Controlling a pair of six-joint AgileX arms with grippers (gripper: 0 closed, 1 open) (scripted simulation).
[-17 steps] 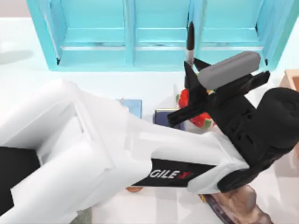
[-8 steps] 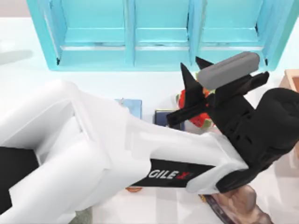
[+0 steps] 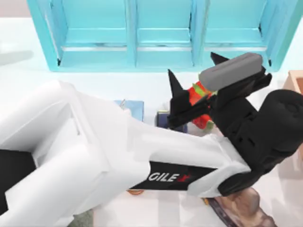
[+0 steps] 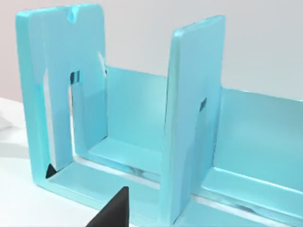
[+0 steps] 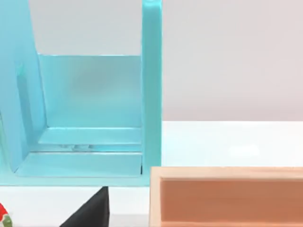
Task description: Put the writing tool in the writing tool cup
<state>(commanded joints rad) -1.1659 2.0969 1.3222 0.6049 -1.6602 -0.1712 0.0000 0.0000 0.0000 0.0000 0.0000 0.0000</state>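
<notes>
Left arm at work. You see it reach across the bench (image 3: 28,71) toward the turquoise rack (image 3: 161,47), white links and black wrist crossing most of the top view. The left gripper (image 3: 191,64) hangs just in front of the rack, about level with the wall between its middle and right compartments.

Fingers (image 3: 174,85): spread wide apart, gripping nothing. One black tip points at the rack's front edge and the other sits under the grey wrist block, nearer the right compartment. In the left wrist view you get one black fingertip (image 4: 113,213) low in the picture, with the rack's upright walls (image 4: 189,118) close ahead.

Red cup (image 3: 198,92), with green marks: stands on the bench just in front of the rack's right compartment, below the gap between the spread fingers and partly hidden by the wrist.

Marker: you cannot tell where it is from these views. It is not between the fingers, and the cup's inside is hidden.

Other things in front of the rack: a light blue box (image 3: 134,108) and a dark blue thing (image 3: 163,118) beside it, both partly under the arm. A wooden box (image 3: 296,80) sits off the rack's right end.

The right gripper (image 5: 92,210) is parked near that wooden box (image 5: 227,198), facing the rack's right end (image 5: 151,85).
</notes>
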